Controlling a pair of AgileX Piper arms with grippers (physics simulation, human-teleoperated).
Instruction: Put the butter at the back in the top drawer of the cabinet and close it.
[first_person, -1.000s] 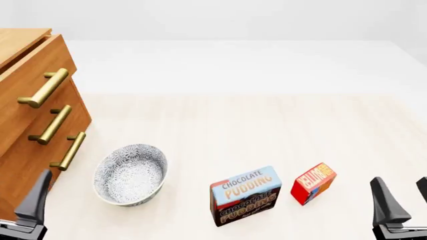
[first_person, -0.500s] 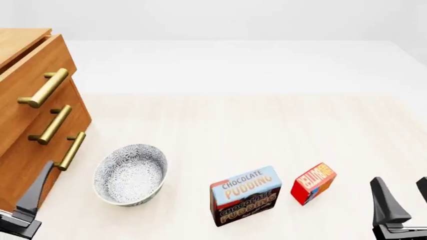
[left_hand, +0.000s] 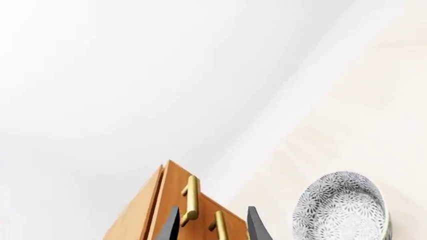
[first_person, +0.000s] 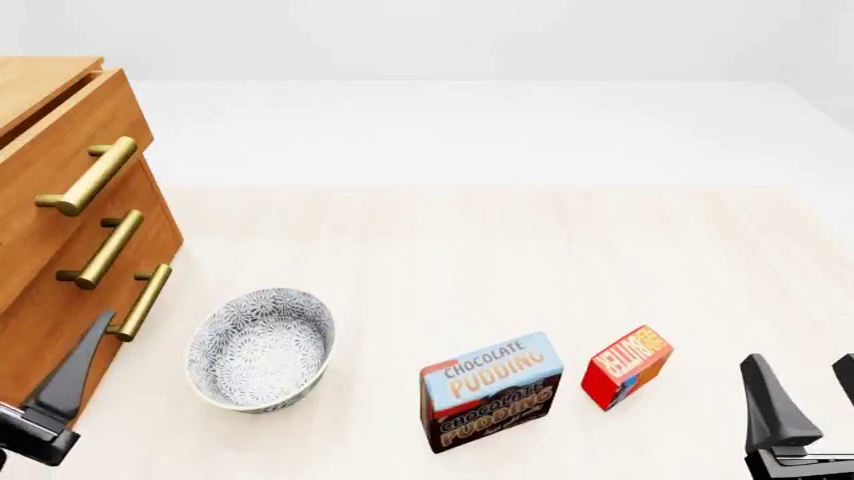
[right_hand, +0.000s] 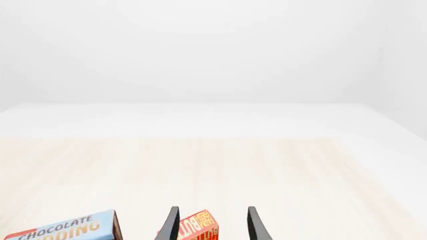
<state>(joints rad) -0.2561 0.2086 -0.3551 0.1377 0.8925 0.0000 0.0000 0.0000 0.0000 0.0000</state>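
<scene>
The small red and orange butter box stands on the pale wooden table, long axis tilted up-right, beside the blue-brown pudding box. Right fingers spread, empty; left fingers likewise, facing the light-brown wooden cabinet.

Lighting: bright, even, diffuse; you get no glare. Shadows: faint, soft, close under objects on the bench. Focus: sharp throughout; no blur or edge distortion.

Simulated tabletop test scene: pale wooden table, blank white surroundings
</scene>
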